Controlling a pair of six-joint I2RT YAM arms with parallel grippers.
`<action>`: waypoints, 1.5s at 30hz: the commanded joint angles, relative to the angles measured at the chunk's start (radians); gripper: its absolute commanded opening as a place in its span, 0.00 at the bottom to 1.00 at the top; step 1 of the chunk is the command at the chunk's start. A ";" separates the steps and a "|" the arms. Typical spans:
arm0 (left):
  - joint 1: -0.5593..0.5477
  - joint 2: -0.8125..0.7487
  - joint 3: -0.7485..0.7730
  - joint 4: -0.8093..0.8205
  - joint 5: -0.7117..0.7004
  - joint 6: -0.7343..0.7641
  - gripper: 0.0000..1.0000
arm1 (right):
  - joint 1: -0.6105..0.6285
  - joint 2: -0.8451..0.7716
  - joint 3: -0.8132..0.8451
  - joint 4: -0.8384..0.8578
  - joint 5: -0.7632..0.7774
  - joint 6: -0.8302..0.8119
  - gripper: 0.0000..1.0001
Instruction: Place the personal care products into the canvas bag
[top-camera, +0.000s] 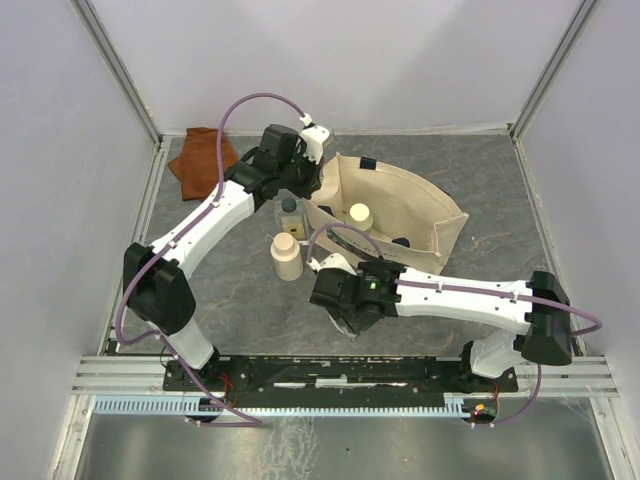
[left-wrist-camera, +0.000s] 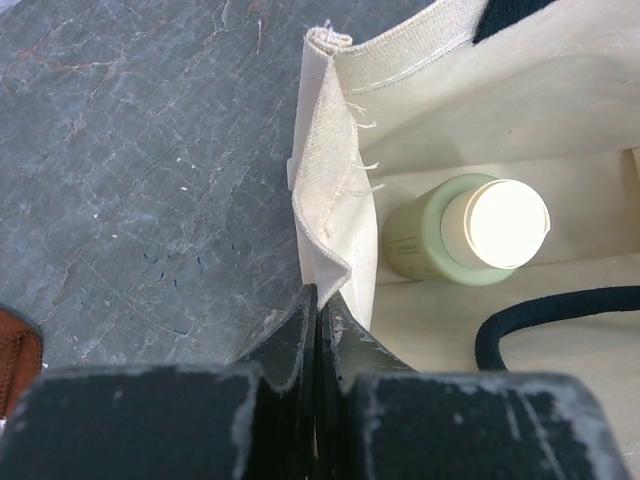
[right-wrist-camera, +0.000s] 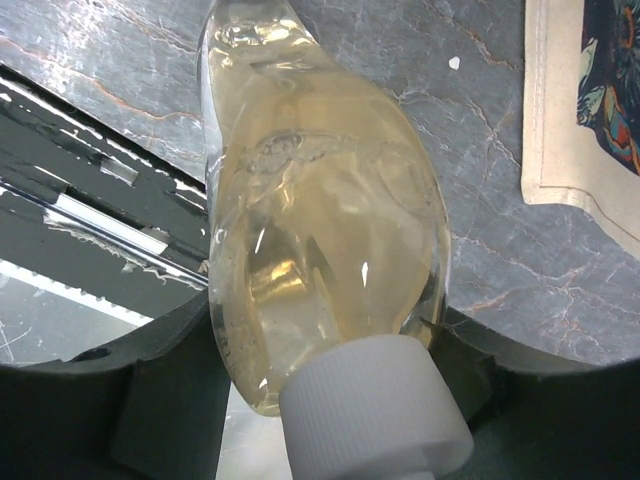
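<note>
The beige canvas bag lies open at the middle of the table, its floral panel facing down toward the front. My left gripper is shut on the bag's left rim, pinching the fabric. The olive-green bottle lies inside the bag. My right gripper is shut on the amber flat bottle just below its white cap, held in front of the bag. The cream cylinder and the clear square bottle stand left of the bag.
The rust-brown folded cloth lies at the back left and shows at the edge of the left wrist view. A dark bag strap lies inside the bag. The metal rail runs along the near edge.
</note>
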 joint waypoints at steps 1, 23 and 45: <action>0.015 -0.061 -0.002 -0.024 0.002 0.006 0.03 | 0.010 -0.005 0.009 0.065 0.046 0.029 0.44; 0.018 -0.062 -0.005 -0.029 -0.002 0.008 0.03 | 0.021 0.071 0.078 0.106 -0.015 0.005 0.94; 0.029 -0.075 -0.027 -0.024 -0.001 0.010 0.03 | -0.010 0.118 -0.005 0.277 0.024 -0.060 0.68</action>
